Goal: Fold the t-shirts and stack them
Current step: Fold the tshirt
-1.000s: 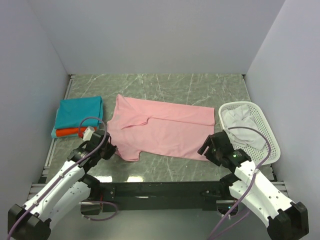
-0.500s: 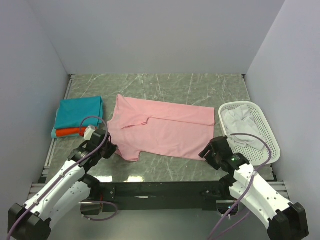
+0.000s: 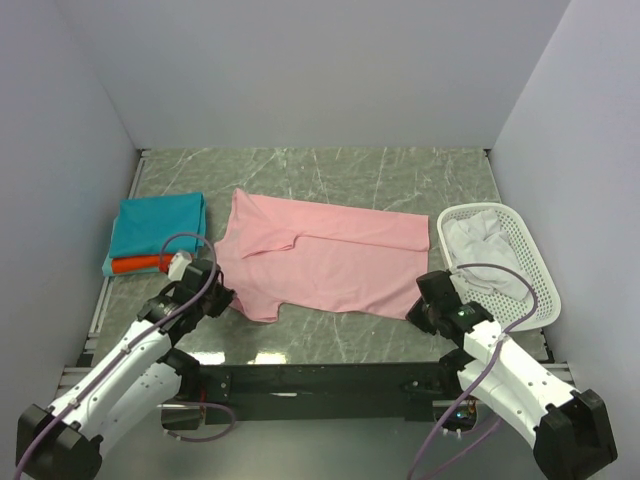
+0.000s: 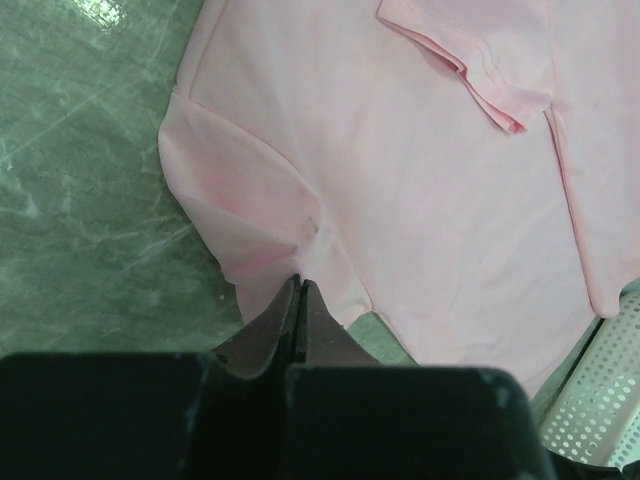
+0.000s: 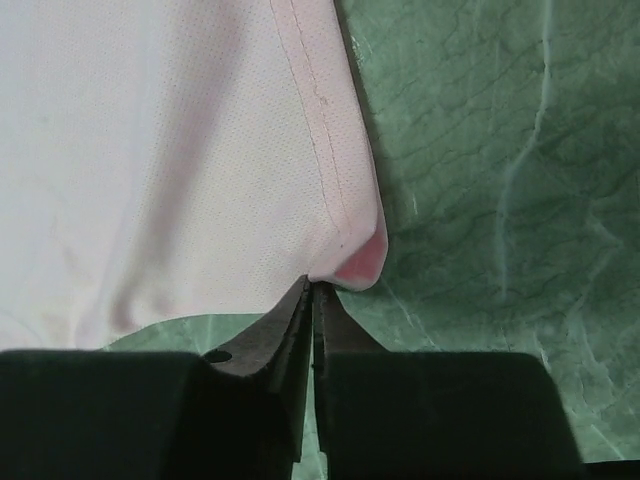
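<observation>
A light pink t-shirt (image 3: 320, 258) lies spread across the middle of the green table. My left gripper (image 3: 222, 300) is shut on its near left sleeve edge (image 4: 290, 262), the cloth puckered at the fingertips. My right gripper (image 3: 425, 312) is shut on the shirt's near right hem corner (image 5: 345, 262), which bulges up at the tips. A folded teal t-shirt (image 3: 158, 224) sits on a folded orange-red t-shirt (image 3: 135, 265) at the left. White cloth (image 3: 482, 250) fills the basket.
The white perforated basket (image 3: 532, 262) stands at the right, close to my right arm. Grey walls close in the table on three sides. The folded pile lies just beyond my left gripper.
My right gripper has moved slightly right and nearer and has shut on the pink shirt's hem corner. The left gripper has stayed shut in place.
</observation>
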Available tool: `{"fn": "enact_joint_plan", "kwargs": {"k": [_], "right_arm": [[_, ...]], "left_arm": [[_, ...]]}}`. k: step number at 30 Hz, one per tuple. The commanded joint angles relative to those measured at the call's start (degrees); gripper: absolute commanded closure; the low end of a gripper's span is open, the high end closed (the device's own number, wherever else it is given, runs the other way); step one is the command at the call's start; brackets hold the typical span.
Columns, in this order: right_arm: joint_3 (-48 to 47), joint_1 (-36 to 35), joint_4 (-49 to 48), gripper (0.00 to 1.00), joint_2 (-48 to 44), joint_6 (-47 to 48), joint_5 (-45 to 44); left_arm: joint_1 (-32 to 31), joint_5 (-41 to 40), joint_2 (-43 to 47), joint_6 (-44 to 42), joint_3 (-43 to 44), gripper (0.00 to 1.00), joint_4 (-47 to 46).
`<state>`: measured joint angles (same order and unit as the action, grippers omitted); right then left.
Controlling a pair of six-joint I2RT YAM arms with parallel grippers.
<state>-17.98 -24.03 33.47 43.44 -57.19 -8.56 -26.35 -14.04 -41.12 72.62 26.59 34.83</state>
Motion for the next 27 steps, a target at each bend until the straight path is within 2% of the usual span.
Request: {"fn": "enact_joint_plan", "kwargs": {"k": [1, 4, 20, 27], "right_arm": [[-1.01, -0.23, -0.34, 0.95, -0.29, 0.76, -1.99], [-2.58, -0.23, 0.62, 1.0, 0.06, 1.9, -3.04], [-12.51, -0.05, 2.21, 1.0, 3.93, 9.81, -7.52], [-17.26, 2.67, 1.07, 1.0, 8.41, 13.77, -7.79]], "left_arm": [[-0.19, -0.81, -0.62, -0.64, 0.3, 0.99, -2.22], [-0.19, -0.81, -1.33, -0.9, 1.01, 0.99, -2.75], [-0.19, -4.5, -7.48, -3.71, 9.62, 0.99, -4.68], [0.07, -6.43, -14.15, -5.64, 14.89, 0.99, -6.7]]}}
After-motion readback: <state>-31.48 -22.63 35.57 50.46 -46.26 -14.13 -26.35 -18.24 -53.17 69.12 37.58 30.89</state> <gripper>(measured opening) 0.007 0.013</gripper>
